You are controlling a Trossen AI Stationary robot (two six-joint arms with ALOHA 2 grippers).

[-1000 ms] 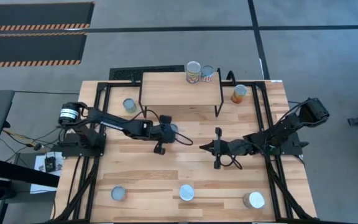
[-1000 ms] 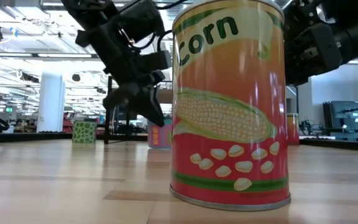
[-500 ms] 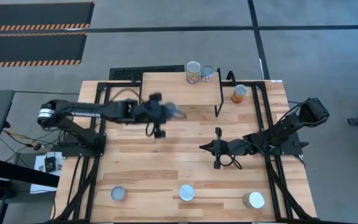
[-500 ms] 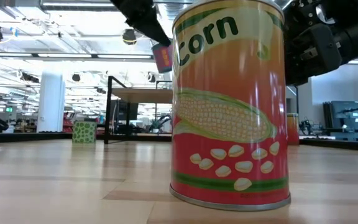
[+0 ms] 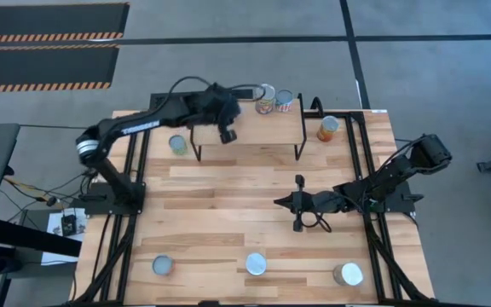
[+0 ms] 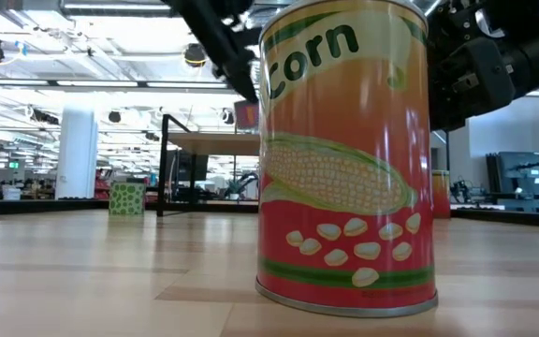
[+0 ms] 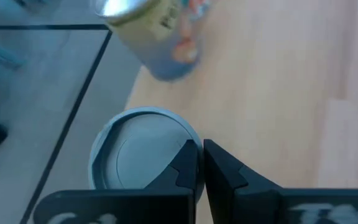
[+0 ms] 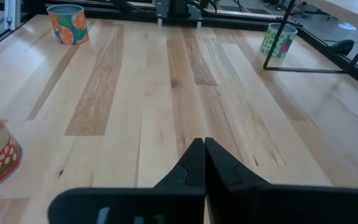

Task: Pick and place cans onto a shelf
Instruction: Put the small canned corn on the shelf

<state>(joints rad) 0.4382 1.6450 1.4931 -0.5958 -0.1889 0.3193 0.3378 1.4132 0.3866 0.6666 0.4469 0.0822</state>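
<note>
**A:** Where is the can found now?

**B:** The pink-labelled can (image 6: 246,114) is held in the air over the shelf (image 5: 267,128), by the tabletop's far edge. A second ago it was standing on the tabletop in front of the shelf.

**A:** And the grip?

**B:** The left pincer (image 7: 199,148) is seen clamped on its rim. The right pincer (image 5: 281,203) is kept together, empty, mid-tabletop.

**A:** What is meant for the task?

**B:** The lift is judged done. Lowering remains, beside the shelved can (image 5: 265,98) and the second shelved can (image 5: 285,101).
</note>
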